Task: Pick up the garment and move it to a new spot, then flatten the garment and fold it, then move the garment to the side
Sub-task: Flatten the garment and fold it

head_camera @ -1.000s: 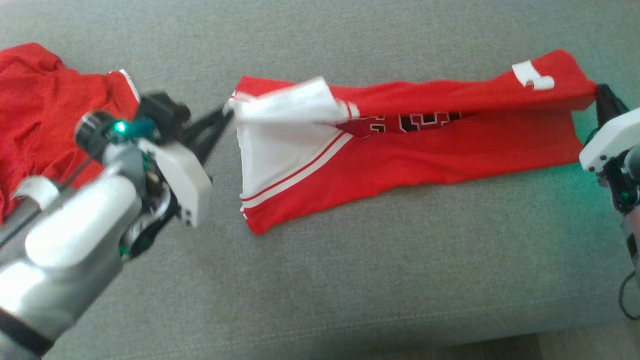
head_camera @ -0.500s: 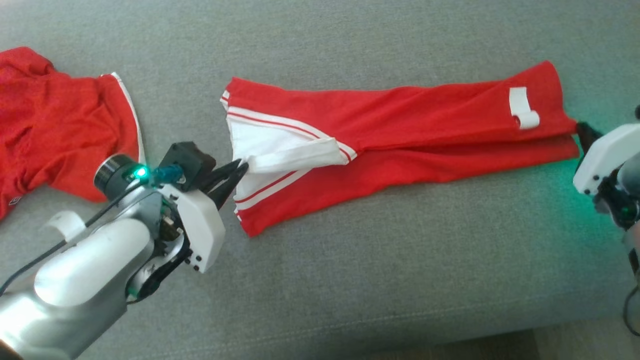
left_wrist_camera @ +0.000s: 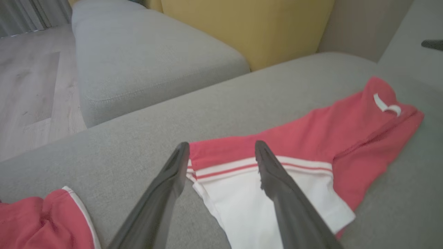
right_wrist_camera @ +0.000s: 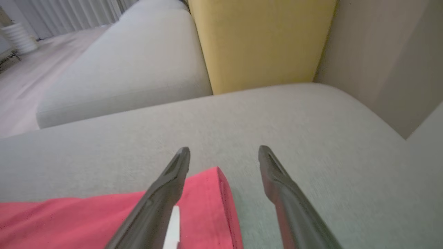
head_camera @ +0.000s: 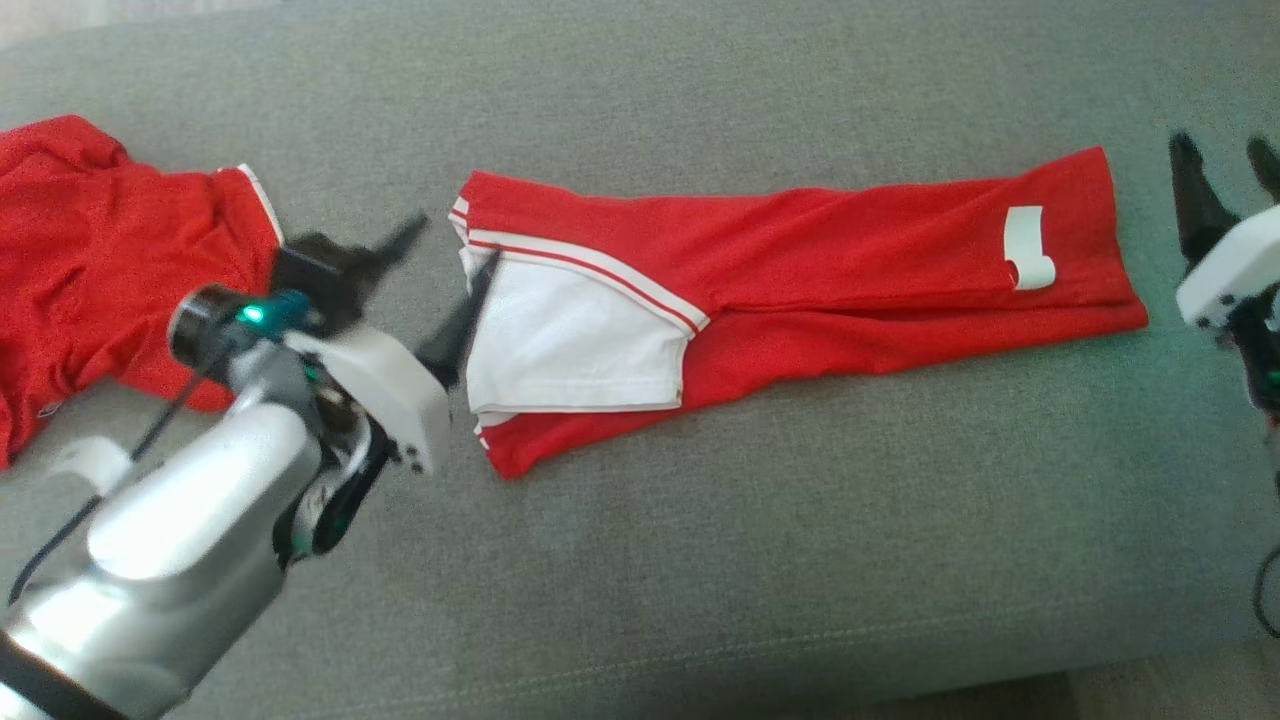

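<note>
Though near garment, jaws wide, empty.

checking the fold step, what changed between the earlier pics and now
The left tool and right tool opened and let go of the garment, whose lifted upper half came down toward the robot and now lies folded flat. The other red garment stayed put on the sofa.

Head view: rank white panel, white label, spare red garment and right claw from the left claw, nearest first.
From the left claw:
1. White panel, beside its fingertip.
2. Spare red garment, on its left.
3. White label, at the folded garment's far right end.
4. Right claw, at the right edge.
</note>
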You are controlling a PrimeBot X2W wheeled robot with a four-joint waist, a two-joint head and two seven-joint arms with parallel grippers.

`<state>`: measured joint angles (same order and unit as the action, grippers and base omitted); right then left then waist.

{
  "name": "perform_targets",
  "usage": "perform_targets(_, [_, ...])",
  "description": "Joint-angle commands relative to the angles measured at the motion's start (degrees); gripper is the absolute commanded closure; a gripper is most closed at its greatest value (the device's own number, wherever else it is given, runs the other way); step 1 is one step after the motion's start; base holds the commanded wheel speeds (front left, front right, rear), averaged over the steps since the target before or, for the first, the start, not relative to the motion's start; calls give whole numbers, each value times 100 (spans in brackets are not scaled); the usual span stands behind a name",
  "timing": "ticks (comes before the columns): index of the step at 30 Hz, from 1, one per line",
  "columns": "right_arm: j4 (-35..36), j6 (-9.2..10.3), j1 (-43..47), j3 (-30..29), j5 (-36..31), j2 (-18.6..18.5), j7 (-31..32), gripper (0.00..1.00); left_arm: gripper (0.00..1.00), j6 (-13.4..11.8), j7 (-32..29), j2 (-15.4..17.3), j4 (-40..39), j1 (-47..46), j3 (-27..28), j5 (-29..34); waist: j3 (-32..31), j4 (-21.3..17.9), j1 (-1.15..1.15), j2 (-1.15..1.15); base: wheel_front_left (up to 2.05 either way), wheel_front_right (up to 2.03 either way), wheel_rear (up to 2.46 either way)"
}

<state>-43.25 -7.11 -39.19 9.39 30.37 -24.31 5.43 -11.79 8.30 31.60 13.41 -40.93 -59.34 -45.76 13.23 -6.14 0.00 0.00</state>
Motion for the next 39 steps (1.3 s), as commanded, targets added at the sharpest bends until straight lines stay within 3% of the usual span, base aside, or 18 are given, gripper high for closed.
perform_targets(1, [270, -37, 64, 69, -67, -40, -123, 0, 0, -61, 127, 119, -80, -124, 357, -53, -28, 24, 0, 0, 0, 0, 0])
perform_targets(7, [1250, -37, 578, 189, -337, 161, -981, 0, 0, -432, 652, -356, -70, 276, 1372, -413, -146, 129, 0, 0, 0, 0, 0])
perform_targets(11, [1637, -37, 1019, 96, -576, 362, -1529, 0, 0, -560, 666, -926, -498, 910, 2676, 33, -208, 222, 0, 0, 0, 0, 0])
perform_targets(15, [1816, -37, 1381, -76, -864, 613, -1796, 0, 0, -318, 668, -1588, -787, 1757, 3648, 690, -240, 269, 0, 0, 0, 0, 0])
perform_targets(21, [1921, -37, 1626, -376, -1151, 812, -1875, 0, 0, 245, 669, -2168, -721, 2317, 4327, 1469, -208, 362, 0, 0, 0, 0, 0])
perform_targets(29, [1190, -37, 1435, -1621, -1376, 1124, -1238, 0, 0, 776, 669, -2532, -485, 2353, 4767, 2007, 51, 460, 0, 0, 0, 0, 0])
perform_targets(39, [584, -37, 904, -2891, -1900, 1562, -729, 0, 0, 1094, 669, -2731, -275, 2257, 5011, 2305, 425, 528, 0, 0, 0, 0, 0])
